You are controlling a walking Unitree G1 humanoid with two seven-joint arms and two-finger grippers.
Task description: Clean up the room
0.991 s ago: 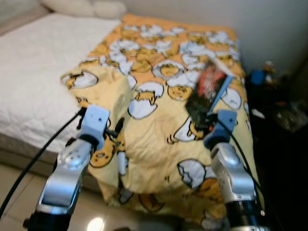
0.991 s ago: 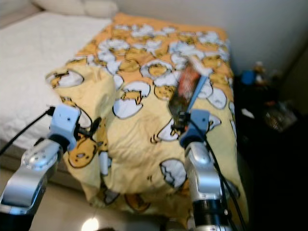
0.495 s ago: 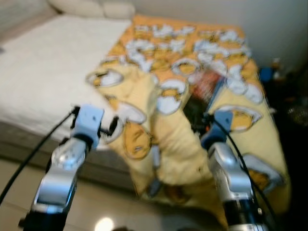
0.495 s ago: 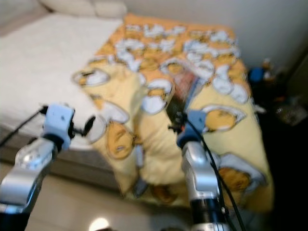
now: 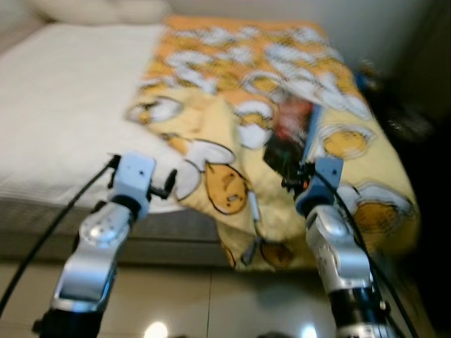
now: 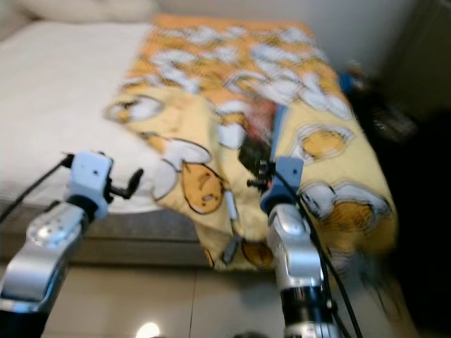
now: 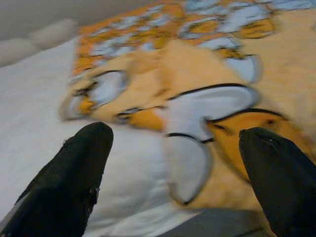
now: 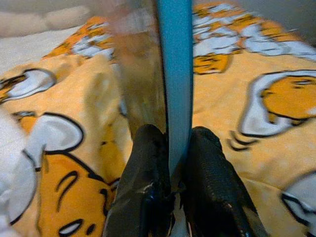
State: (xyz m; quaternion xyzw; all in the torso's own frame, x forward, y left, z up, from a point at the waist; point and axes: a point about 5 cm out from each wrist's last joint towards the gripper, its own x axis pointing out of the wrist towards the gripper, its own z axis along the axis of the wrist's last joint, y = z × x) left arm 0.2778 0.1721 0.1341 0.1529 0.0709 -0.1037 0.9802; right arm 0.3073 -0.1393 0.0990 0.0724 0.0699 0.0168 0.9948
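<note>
Book (image 5: 292, 134) clamped edgewise in right tool (image 8: 173, 163), long axis pointing away over blanket (image 5: 232, 105); left tool (image 7: 173, 163) open, empty.

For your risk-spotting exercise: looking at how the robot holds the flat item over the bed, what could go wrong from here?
1. The right gripper pinches only the bottom edge of the tall flat packet, so it might tip or slip out.
2. The yellow blanket hangs over the bed's edge near the floor, and could snag the robot.
3. The open left gripper points at the blanket and could catch it.
</note>
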